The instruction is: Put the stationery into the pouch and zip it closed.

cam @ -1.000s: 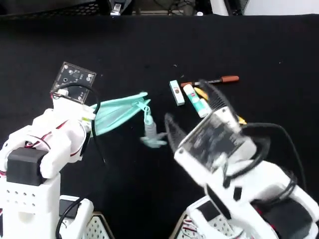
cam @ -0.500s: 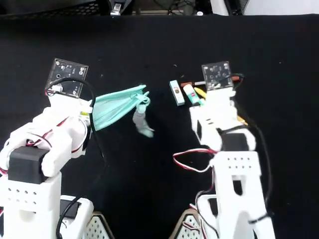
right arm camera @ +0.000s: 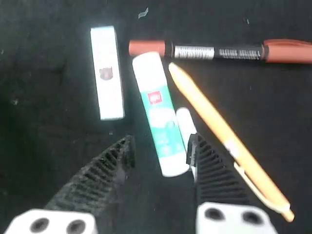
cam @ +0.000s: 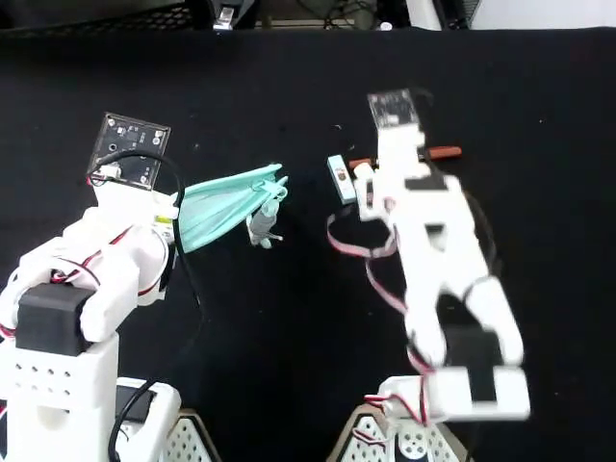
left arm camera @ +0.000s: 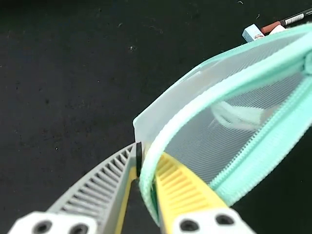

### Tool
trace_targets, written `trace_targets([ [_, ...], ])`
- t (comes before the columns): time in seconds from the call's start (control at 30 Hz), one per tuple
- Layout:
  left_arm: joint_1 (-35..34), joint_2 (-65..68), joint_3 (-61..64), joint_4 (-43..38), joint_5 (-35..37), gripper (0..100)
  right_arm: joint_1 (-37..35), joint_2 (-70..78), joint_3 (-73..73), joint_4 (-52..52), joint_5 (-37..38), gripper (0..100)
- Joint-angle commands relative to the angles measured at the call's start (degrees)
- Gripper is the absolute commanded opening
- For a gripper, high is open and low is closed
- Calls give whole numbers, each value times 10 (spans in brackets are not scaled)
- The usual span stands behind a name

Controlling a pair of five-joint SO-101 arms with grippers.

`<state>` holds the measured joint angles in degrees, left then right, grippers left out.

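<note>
A teal mesh pouch [cam: 226,204] hangs tilted above the black table, its edge clamped in my left gripper [left arm camera: 144,170], which is shut on it. The zipper is open, and its pull with a grey charm [cam: 262,227] dangles at the pouch's free end. My right gripper [right arm camera: 158,148] stands open just above a white glue stick [right arm camera: 158,126] with a teal label, one finger on each side. Beside it lie a white eraser [right arm camera: 107,73], a brown marker [right arm camera: 219,50] and an orange pen [right arm camera: 219,131]. The right arm [cam: 414,202] covers most of the stationery in the high view.
The black table [cam: 539,115] has free room to the far right and behind the stationery. The eraser [cam: 339,178] and the marker's tip [cam: 445,151] poke out beside the right arm. Both arm bases stand at the near edge.
The right arm has turned and come down low over the stationery. The pouch's charm has swung back toward the pouch. The left arm holds the pouch in place.
</note>
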<state>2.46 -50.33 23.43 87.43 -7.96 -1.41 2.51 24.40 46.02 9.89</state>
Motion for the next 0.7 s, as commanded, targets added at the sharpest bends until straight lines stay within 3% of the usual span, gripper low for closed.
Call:
trace_targets([
  [0.0,4,5,16,-2,7,30,-33,87,-186,55,-4,187],
  [0.27,2,5,15,-3,6,30,-68,275,-389,120,-4,188],
  [0.67,6,5,42,-5,6,30,-85,348,-421,85,-3,188],
])
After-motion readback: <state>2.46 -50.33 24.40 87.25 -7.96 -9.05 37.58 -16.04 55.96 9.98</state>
